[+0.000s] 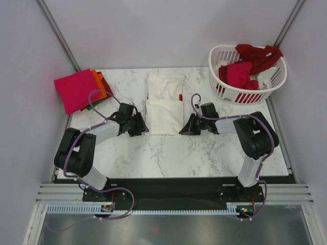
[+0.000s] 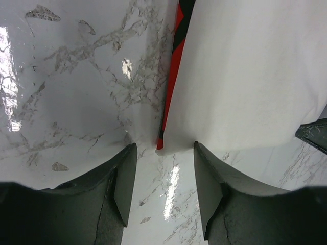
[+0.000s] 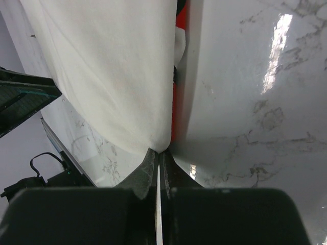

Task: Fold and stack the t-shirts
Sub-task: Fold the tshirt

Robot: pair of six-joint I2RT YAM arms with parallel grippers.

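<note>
cream t-shirt (image 1: pixel 163 115) lies folded mid-tabletop (image 1: pixel 204 158); right gripper (image 1: pixel 185 129): jaws clenched on its near-right corner; left gripper (image 1: pixel 140 125): jaws released, just short of its near-left corner; folded stack (image 1: pixel 79 89) far left of it

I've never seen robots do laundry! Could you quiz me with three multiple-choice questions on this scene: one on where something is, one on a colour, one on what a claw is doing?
1. Where is the basket?
A) at the far right corner of the table
B) at the near left corner
C) between the two arms

2. What colour is the top shirt of the pile?
A) green
B) pink
C) white

3. The right claw is:
A) wide open
B) lifted high in the air
C) shut at the white shirt's corner

Answers:
1 A: it sits at the far right corner.
2 B: pink cloth covers the pile.
3 C: its fingers meet where the shirt's near corner ends.
</note>
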